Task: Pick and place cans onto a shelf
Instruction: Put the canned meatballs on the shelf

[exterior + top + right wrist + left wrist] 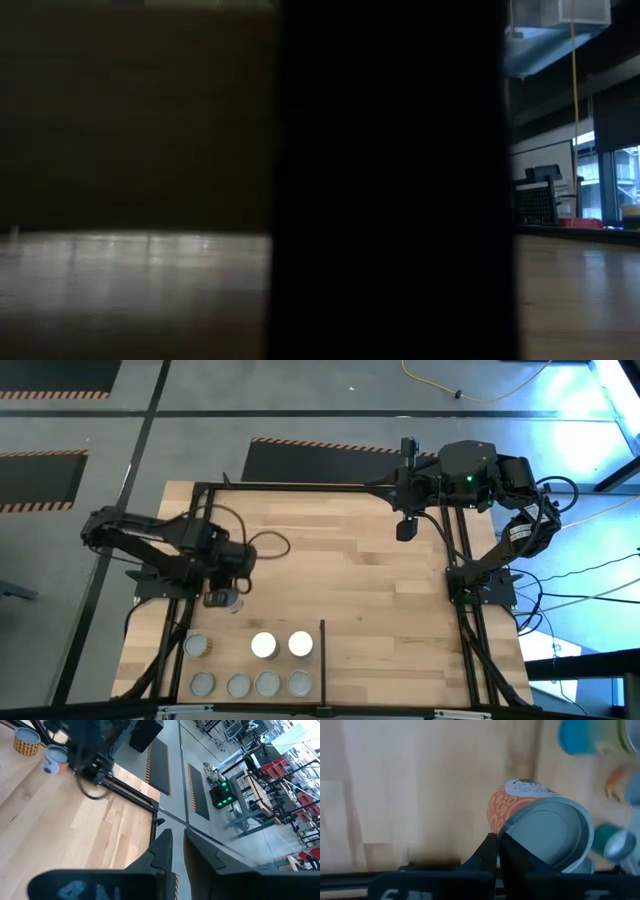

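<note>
Left claw (228, 598): fingers (490, 852) closed against the rim of one can (540, 825), pinching it at the near edge of its top. The can tips in the grip, its grey lid facing the wrist camera and its orange patterned side angled away.

Held can, from above: sits at the claw's tip, over the wooden table (330, 560), just short of the shelf (250, 665).

Other cans (265, 645): seven stand upright on the shelf beyond the claw. Two have white tops and one a grey top in the nearer row; four grey tops sit in the farther row. A thin black divider (322, 655) bounds them on the side away from the left arm.

Room: bare table lies between the claw and the nearer row, and a free slot shows in that row beside the white tops. The black frame rail runs close along the arm's outer side.

Right claw (405, 528): fingers (162, 847) narrowly apart, holding nothing, well apart at the table's far edge.
</note>
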Motion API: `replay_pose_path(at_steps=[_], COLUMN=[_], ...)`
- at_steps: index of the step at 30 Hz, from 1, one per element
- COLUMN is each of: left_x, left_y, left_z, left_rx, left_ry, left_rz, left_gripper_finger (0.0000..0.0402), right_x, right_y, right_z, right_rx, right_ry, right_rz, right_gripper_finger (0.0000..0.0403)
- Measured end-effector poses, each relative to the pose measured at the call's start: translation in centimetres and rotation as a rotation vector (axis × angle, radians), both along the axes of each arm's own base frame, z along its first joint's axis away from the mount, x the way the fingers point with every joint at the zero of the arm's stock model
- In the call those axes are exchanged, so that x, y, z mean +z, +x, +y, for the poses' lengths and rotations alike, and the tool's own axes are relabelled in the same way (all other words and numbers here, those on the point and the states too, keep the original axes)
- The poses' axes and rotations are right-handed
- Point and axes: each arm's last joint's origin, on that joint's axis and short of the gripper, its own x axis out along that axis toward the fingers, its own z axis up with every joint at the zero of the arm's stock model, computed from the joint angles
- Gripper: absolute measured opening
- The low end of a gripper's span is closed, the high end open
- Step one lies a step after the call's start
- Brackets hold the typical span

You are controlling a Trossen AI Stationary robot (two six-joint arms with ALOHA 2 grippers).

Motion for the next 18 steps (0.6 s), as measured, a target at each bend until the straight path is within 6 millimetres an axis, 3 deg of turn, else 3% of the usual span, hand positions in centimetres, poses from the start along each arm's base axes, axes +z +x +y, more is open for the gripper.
replay_pose_path(at_steps=[4, 18], left_x=[-0.2, -2.9], left_y=[-0.2, -1.9], left_z=[-1.7, -6.4], left_rx=[-0.086, -0.102], left_ry=[-0.001, 0.025], left_rz=[0.004, -0.026], left_gripper_finger=[0.0000, 0.0000], right_x=[0.0, 0.0], right_y=[0.0, 0.0], right_z=[0.0, 0.0], right_rx=[0.000, 0.000], right_ry=[0.000, 0.000], right_rz=[0.000, 0.000], right_gripper_finger=[0.0049, 0.0049])
